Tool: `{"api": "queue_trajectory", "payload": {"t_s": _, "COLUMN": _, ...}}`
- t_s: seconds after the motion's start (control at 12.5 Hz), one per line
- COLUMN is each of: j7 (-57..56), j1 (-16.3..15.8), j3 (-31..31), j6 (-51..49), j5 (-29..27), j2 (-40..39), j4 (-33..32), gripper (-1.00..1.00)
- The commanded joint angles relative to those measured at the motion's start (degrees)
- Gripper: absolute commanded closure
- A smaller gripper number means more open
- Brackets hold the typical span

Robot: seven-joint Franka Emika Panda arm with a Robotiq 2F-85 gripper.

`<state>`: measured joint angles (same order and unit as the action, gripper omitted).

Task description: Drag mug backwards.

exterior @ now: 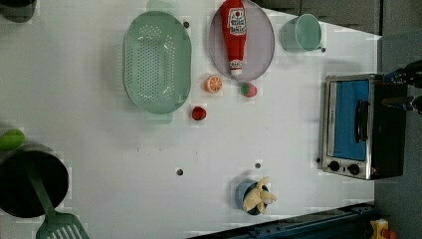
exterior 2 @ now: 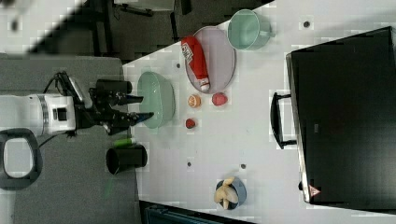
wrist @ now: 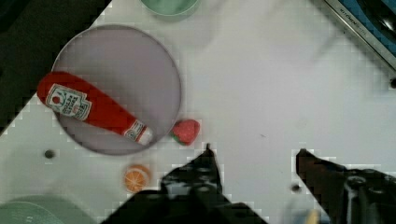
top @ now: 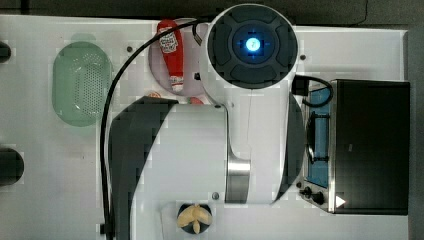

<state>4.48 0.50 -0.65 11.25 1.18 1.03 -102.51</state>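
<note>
The mug (exterior: 301,34) is a small green cup standing upright on the white table near the left view's top right, just beside the purple plate (exterior: 263,50). The right view has the mug (exterior 2: 247,29) close to the plate too. In the wrist view the mug's rim (wrist: 170,5) lies well away from my gripper (wrist: 254,156), which hangs above bare table. The two dark fingers (wrist: 208,158) stand apart with nothing between them. In the right view the gripper (exterior 2: 142,106) reaches out from the white arm. My arm covers the mug in the top view.
A ketchup bottle (exterior: 234,30) lies on the plate. A pale-green colander (exterior: 157,62), an orange slice (exterior: 214,83), a strawberry (exterior: 249,89) and a small red fruit (exterior: 199,113) sit nearby. A toaster oven (exterior: 358,124), a banana bowl (exterior: 256,196) and a black pot (exterior: 30,184) line the edges.
</note>
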Motion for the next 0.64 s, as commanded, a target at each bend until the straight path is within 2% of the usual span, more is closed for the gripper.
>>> {"api": "queue_trajectory", "payload": {"t_s": 0.08, "j7": 4.33, "j1": -0.30, "j3": -1.43, "j6": -11.22, "j5": 0.08, "j2": 19.79, "j4": -6.99, "gripper": -0.59}}
{"api": "queue_trajectory", "payload": {"t_s": 0.24, "j7": 4.33, "j1": -0.30, "j3": -1.43, "j6": -11.00, "j5": 0.08, "j2": 19.73, "j4": -6.99, "gripper": -0.99}}
{"api": "queue_trajectory", "payload": {"t_s": 0.64, "j7": 5.13, "j1": 0.26, "j3": -2.15, "j6": 0.49, "j5": 0.16, "j2": 14.31, "j4": -6.46, "gripper": -1.00}}
